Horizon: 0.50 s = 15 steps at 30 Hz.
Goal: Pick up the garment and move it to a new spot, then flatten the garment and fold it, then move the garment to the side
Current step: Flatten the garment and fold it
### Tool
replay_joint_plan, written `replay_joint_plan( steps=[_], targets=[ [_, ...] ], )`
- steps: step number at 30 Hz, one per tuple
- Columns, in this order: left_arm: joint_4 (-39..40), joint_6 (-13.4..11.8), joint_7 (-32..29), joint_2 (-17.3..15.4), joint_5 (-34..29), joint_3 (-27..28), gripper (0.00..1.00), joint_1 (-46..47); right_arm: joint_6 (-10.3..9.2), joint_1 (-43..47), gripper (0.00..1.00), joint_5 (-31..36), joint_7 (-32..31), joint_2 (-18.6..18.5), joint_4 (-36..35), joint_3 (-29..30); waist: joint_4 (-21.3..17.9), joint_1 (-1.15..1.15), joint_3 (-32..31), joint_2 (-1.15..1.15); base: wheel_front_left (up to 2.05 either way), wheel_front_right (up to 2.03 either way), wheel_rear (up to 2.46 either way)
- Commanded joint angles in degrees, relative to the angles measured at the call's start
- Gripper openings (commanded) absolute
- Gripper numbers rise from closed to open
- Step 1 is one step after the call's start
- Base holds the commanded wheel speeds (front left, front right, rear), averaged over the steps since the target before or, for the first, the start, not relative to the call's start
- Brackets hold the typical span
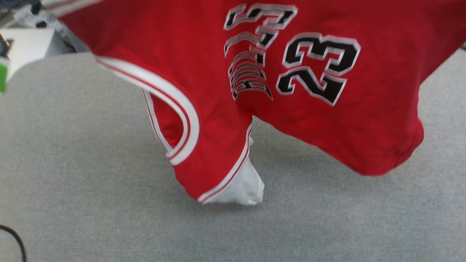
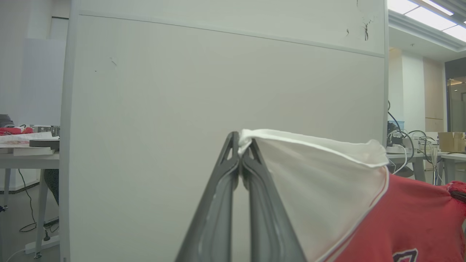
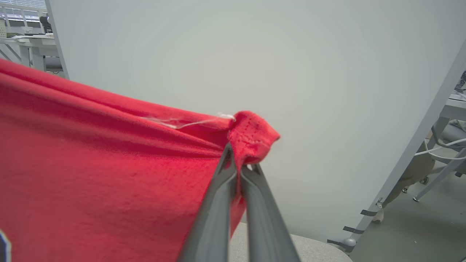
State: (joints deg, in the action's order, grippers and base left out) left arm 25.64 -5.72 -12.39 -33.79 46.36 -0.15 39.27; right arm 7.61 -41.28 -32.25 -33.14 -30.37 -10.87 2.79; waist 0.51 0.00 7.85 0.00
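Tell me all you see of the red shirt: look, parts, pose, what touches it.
The shirt is red soft knit cloth with a white part, red-white striped trim, black white-edged lettering and the number 23. It hangs spread and sagging over the grey table. The left claw is shut on a white cloth edge, the right claw on a red hem corner. A white part droops lowest; whether it touches the table is unclear.

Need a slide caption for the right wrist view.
Right gripper shut on a stitched red corner of the garment, held up before a pale panel.
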Motion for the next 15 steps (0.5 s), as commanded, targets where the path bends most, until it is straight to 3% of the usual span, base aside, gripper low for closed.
replay_joint_plan(
  steps=[1, 8, 15],
  targets=[
    [-1.48, 0.43, -0.23, -1.29, -0.29, 0.38, 0.00, 3.15, -0.12, -1.99, 0.00, 1.01, 0.76, -0.62, 1.29, 0.35, -0.42, 0.00, 5.33, 0.00, 0.00, 0.00, 0.00],
    [-10.72, 4.00, -1.33, -4.73, -1.93, -1.44, 0.00, 17.54, -0.12, -13.71, 0.00, 4.01, 6.49, -0.59, 8.14, -0.51, -0.58, 0.00, 15.28, 0.00, 0.00, 0.00, 0.00],
    [-21.01, 7.43, 0.36, -5.20, -6.20, -5.51, 0.00, 32.93, -0.12, -27.02, 0.00, 7.46, 11.98, -0.54, 17.65, -2.80, -0.28, 0.00, 24.25, 0.00, 0.00, 0.00, 0.00]
  ],
)
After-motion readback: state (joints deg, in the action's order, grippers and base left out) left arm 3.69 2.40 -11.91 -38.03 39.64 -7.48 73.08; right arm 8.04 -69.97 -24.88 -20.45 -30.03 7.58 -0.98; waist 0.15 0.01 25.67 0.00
